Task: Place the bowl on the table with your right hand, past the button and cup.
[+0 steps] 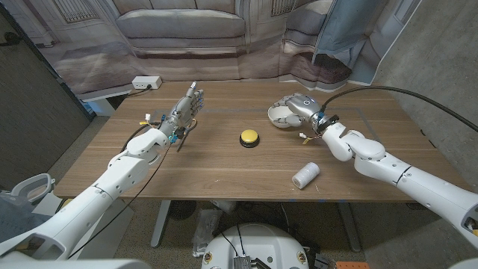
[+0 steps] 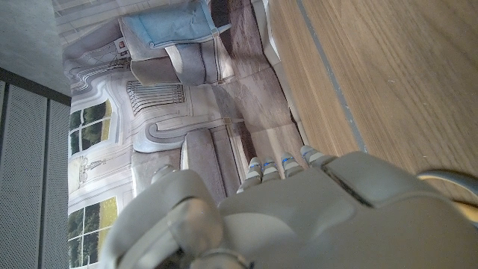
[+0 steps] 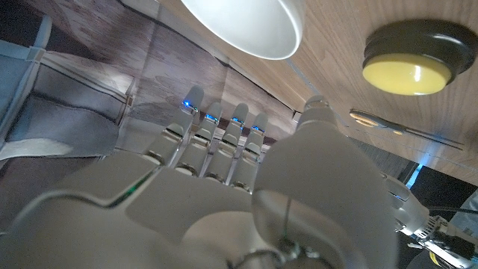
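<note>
Right hand (image 1: pixel 299 106) sits just right of the bowl (image 1: pixel 281 116), far of the button (image 1: pixel 249 138). I can't tell if it's gripping or released. Left hand (image 1: pixel 185 110) open, well apart.

White arms, grey hands, black cables

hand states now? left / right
Left hand: open, fingers extended, holding nothing.
Right hand: beside the white bowl; grip cannot be told.
</note>
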{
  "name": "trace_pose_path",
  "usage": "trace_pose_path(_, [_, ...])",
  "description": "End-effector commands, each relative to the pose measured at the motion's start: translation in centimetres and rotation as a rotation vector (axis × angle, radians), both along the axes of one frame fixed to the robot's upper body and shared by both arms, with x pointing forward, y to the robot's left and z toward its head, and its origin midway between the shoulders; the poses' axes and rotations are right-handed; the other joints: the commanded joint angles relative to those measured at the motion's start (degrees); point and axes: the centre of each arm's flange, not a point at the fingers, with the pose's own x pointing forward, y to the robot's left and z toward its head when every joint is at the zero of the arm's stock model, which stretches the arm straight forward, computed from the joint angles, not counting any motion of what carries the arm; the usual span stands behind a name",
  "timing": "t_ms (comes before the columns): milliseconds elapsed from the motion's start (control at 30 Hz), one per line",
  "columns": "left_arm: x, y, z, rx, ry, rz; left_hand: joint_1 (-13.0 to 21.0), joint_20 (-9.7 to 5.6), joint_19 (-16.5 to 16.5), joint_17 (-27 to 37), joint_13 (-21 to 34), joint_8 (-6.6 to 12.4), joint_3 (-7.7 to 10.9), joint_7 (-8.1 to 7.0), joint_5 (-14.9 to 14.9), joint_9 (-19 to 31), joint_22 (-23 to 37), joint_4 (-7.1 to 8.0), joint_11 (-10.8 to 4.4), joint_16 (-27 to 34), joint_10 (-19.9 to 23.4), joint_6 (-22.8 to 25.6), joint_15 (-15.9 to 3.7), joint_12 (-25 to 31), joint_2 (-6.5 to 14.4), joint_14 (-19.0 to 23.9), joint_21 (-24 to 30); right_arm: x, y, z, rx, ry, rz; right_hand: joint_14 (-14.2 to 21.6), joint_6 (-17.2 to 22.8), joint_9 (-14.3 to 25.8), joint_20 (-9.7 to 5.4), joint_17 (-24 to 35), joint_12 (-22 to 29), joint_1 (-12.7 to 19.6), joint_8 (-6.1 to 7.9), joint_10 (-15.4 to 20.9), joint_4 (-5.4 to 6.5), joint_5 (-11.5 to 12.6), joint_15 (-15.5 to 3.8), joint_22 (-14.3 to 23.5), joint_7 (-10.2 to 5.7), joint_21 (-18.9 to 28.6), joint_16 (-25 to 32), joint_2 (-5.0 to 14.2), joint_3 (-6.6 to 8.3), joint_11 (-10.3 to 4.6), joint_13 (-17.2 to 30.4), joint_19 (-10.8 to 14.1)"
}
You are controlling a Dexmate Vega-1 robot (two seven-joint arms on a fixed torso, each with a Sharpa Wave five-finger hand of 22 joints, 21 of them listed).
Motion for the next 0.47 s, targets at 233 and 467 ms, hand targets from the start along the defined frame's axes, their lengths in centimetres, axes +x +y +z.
trace_pose_path(233, [0.15, 0.02, 0.43, 0.007, -0.002, -0.005, 0.7, -1.14, -0.4, 0.2, 0.2, -0.08, -0.54, -0.27, -0.2, 0.2, 0.1, -0.12, -0.24, 0.1, 0.0, -0.1, -0.14, 0.0, 0.4, 0.1, 0.3, -0.66, -0.05, 0.89, 0.011, -0.025, 0.003, 0.3, -0.2, 0.1, 0.09, -0.3, 0.3, -0.6, 0.02, -0.3, 0.52, 0.6, -4.19, 0.2, 0.36, -0.4, 0.6, 0.00, 0.17, 0.05, 0.0, 0.6])
trace_pose_path(467, [-0.02, 0.27, 0.23, 0.004, 0.004, -0.001, 0.7, -1.07, -0.5, 0.2, 0.2, -0.20, -0.62, -0.45, -0.2, 0.2, 0.1, -0.11, -0.40, 0.1, -0.2, -0.4, -0.24, -0.1, 0.4, 0.0, 0.3, -0.46, 0.41, 0.80, 0.009, -0.020, 0.004, 0.5, -0.1, 0.0, 0.08, -0.5, 0.5, -0.7, 0.11, -0.2, 0.58, 0.7, -4.26, 0.2, 0.34, -0.7, 0.7, 0.13, 0.18, 0.04, -0.1, 0.7])
